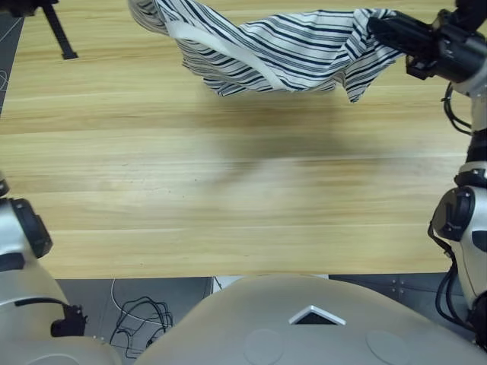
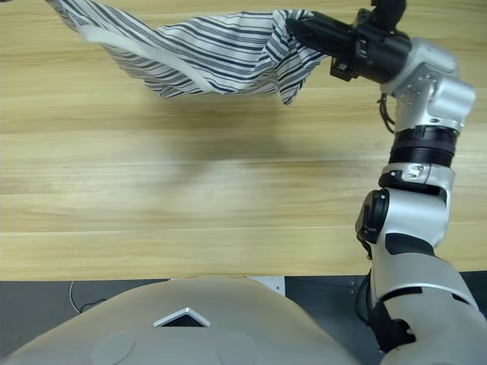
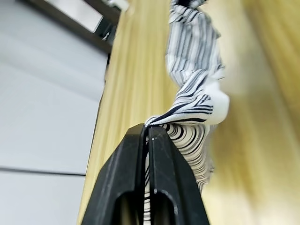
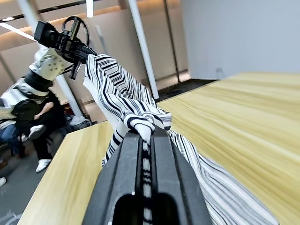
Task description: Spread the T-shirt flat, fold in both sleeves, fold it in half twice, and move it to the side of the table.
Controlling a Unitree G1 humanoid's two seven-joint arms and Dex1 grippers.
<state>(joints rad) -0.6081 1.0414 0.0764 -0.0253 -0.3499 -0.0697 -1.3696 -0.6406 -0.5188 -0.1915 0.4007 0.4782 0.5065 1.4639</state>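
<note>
The shirt [image 1: 281, 53] hangs in the air over the far edge of the desk [image 1: 228, 220], strung between the two arms like washing on a line, sagging in the middle and, as far as I can see, clear of the wood. It is black-and-white striped with a white band, bunched and twisted, no sleeve laid out. The left gripper [image 3: 149, 132] is pinched tight on one end, the right gripper [image 2: 303, 30] clamped on the other, toward the far right corner. I'd say this is the spreading step, barely begun: next the cloth wants drawing taut, then laying flat mid-desk.
</note>
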